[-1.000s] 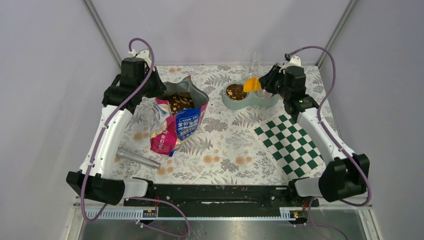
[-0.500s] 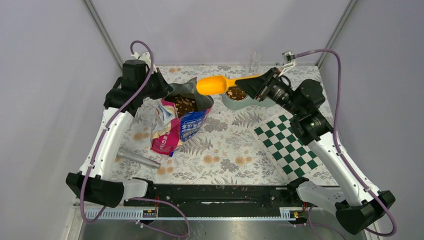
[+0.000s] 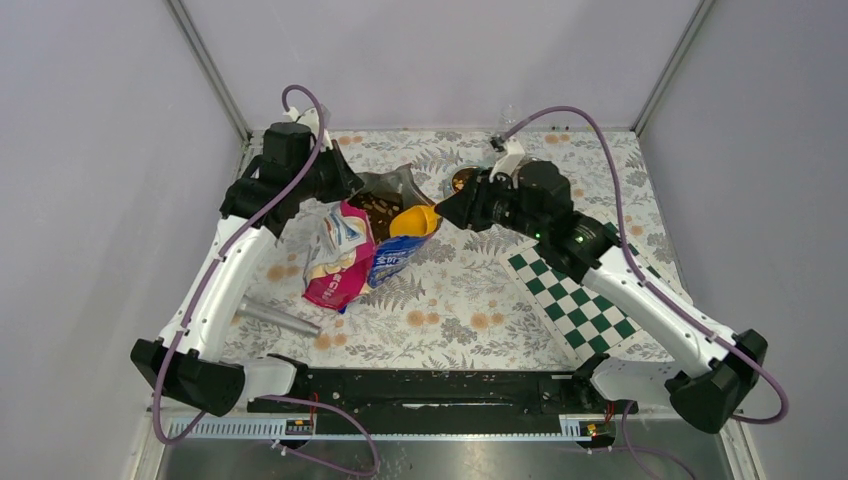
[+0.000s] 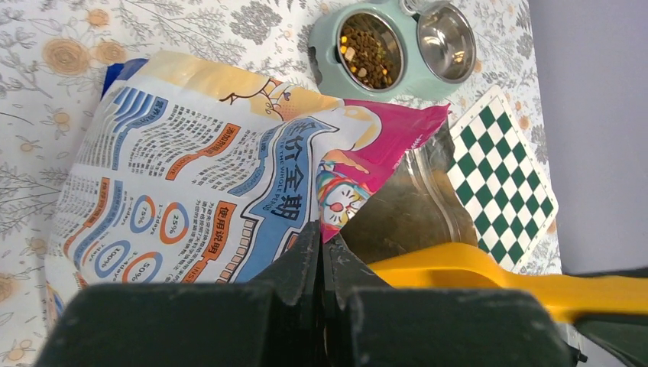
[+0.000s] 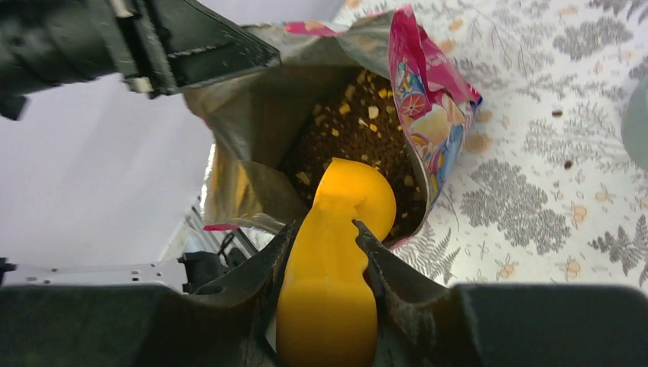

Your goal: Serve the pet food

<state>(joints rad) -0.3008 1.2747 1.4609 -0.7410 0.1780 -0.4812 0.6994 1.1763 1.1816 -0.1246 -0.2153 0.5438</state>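
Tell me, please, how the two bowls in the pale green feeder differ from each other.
The nearer bowl, closest to the bag, holds pet food, brown and tan pellets; the farther bowl holds none. The nearer bowl's bottom is covered, while the farther bowl shows bare, shiny metal. Both are round, similar in size, and sit side by side in the same feeder.

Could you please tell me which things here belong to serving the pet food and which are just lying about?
In the job: pet food inside the bag, whose edge the left gripper pinches; orange scoop held by the right gripper; teal double bowl.
Lying about: checkered mat; metal cylinder.
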